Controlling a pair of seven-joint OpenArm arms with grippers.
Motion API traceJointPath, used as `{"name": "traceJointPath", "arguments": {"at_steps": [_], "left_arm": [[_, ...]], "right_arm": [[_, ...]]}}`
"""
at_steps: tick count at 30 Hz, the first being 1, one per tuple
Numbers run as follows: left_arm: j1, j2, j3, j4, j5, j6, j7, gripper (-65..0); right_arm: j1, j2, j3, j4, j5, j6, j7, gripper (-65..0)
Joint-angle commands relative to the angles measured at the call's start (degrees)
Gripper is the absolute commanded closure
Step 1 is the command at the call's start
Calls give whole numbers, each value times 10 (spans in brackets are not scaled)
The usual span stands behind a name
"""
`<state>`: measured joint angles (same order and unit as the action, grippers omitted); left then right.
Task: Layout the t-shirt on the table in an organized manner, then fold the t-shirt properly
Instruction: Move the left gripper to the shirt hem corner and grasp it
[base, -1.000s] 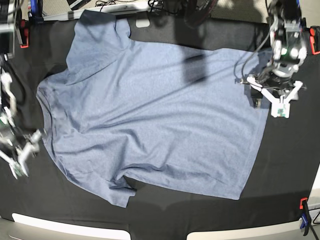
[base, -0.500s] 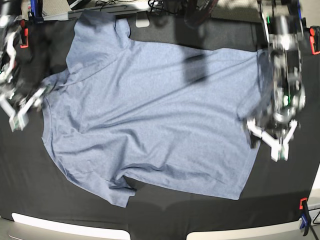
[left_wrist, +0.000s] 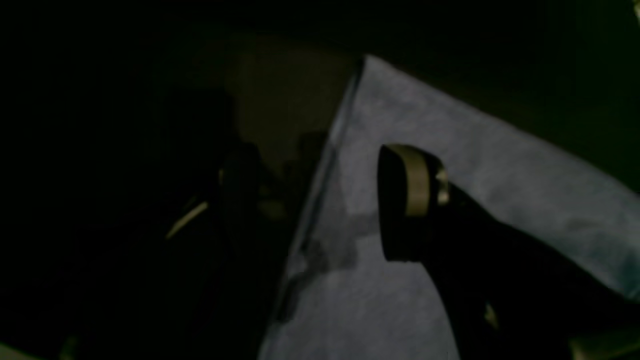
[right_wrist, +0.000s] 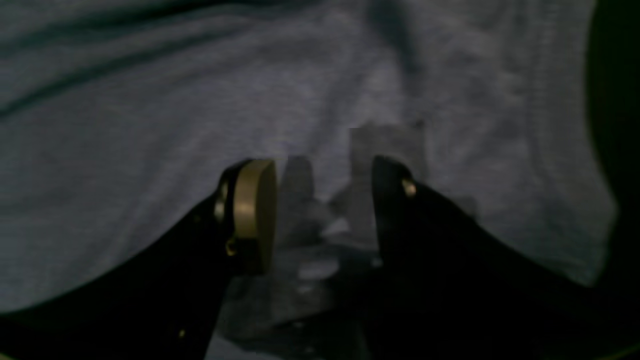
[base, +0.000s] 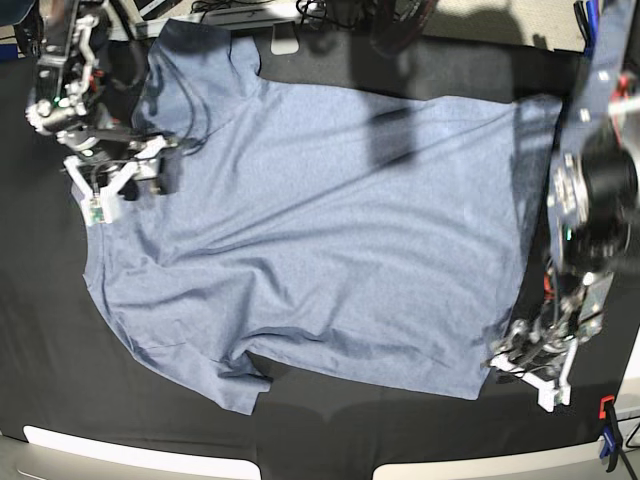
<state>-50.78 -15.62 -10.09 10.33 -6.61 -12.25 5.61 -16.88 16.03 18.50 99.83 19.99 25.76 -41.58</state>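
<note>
Base view: we see the t-shirt (base: 320, 230) spread flat on the dark desk (base: 400, 430). The left gripper (base: 530, 370) hangs at its near right corner, the right gripper (base: 112, 185) over its far left shoulder.

Left wrist view: jaws wide apart, straddling the hem, holding nothing.

Right wrist view: jaws parted above fabric, empty.

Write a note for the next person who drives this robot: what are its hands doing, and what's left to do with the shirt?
Left hand: open, empty, at the bottom hem corner of the light blue-grey cotton t-shirt.
Right hand: open, empty, over the shirt's collar end.
The t-shirt lies spread fairly flat on the black cloth-covered table, skewed, with wrinkles and one sleeve partly tucked under.
Done: rough layout.
Left: smooth and square it, then all the folding.
</note>
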Motion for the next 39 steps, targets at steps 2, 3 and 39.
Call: {"name": "traceJointPath", "arguments": {"at_steps": [2, 3, 39], "left_arm": [[-23, -5, 1, -34, -3, -2, -43, -344], [-24, -5, 1, -49, -3, -2, -57, -344], [21, 3, 0, -70, -3, -66, -57, -213]], "right_arm": [[5, 0, 3, 12, 6, 11, 11, -296], [5, -2, 3, 12, 6, 12, 10, -296], [7, -2, 3, 12, 16, 30, 9, -296]]}}
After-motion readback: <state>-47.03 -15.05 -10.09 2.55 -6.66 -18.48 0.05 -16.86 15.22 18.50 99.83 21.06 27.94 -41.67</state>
